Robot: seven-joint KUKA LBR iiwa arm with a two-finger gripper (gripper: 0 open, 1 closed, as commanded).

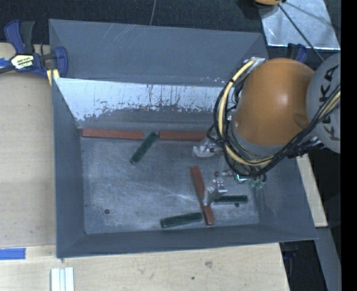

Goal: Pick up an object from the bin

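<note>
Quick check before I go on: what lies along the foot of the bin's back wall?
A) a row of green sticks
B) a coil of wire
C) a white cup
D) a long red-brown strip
D: a red-brown strip runs along the foot of the back wall, and one green stick angles off it onto the floor.

The bin point(66, 162) was lit moderately from above. A bright band of glare was laid across its far wall, and a soft highlight was seen on the orange cover point(269, 102). The background above was left dark.
</note>
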